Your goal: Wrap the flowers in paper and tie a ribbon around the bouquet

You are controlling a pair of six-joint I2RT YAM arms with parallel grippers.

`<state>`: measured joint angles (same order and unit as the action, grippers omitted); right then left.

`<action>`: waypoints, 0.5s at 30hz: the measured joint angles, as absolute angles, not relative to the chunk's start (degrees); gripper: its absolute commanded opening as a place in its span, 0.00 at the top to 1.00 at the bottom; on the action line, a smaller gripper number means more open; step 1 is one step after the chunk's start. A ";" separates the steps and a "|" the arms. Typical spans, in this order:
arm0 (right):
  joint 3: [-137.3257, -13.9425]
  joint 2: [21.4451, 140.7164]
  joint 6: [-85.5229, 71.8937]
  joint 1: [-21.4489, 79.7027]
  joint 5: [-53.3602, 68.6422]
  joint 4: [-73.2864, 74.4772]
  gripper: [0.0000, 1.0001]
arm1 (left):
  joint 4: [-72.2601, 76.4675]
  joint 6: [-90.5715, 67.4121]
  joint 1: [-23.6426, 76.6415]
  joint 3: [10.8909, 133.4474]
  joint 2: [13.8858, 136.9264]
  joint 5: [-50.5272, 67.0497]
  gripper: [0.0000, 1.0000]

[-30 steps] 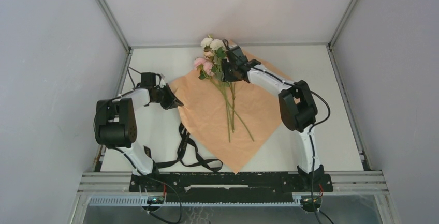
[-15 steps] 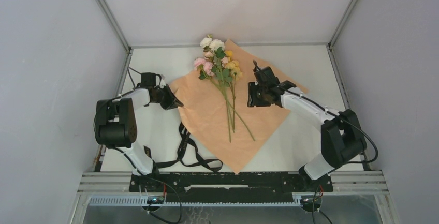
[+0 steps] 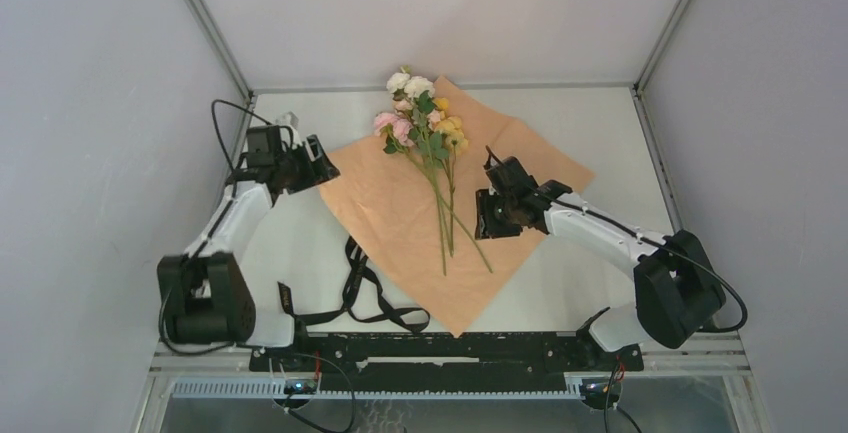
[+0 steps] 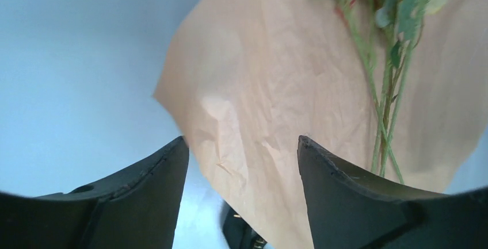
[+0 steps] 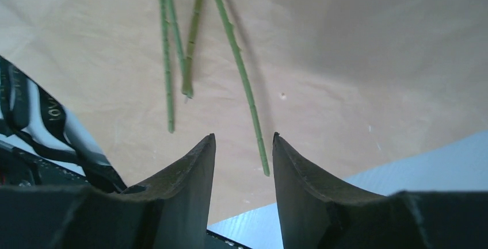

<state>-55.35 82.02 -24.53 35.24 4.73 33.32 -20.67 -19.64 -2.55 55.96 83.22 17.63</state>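
Peach paper (image 3: pixel 400 215): is lying flat on the table (image 3: pixel 610 128), peach face up; thin and crinkled, it is looking light and quick to crease.
Flowers (image 3: pixel 428 138): are lying along the paper's middle, blooms at its far corner; fragile, so I'd take them low on the stems.
Ribbon (image 3: pixel 358 291): is sprawling just off the paper's near-left edge, limp.
Left fingers (image 4: pixel 144 191): are standing wide apart, empty, hovering at the paper's left corner.
Right fingers (image 5: pixel 178 186): are standing slightly apart, empty, above the paper's stem ends.

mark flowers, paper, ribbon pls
flowers (image 3: pixel 425 125), top view, on the bloom cluster.
paper (image 3: pixel 395 208), top view, bare peach face left of the stems.
ribbon (image 3: pixel 352 278), top view, strand beside the paper's near-left edge.
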 measured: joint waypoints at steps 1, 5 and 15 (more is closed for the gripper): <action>-54.15 82.06 -24.75 35.03 4.73 33.10 0.53 | -20.45 -17.69 -2.35 56.05 80.25 16.23 0.26; -51.96 84.84 -25.71 33.39 5.67 30.85 0.55 | -20.84 -7.73 3.84 56.10 69.91 12.27 0.26; -51.90 95.68 -28.36 34.00 11.14 20.10 0.63 | -38.63 19.77 31.88 57.14 65.52 19.57 0.21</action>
<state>-51.90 95.68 -28.36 34.00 11.14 20.10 -38.63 19.77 31.88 57.14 65.52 19.57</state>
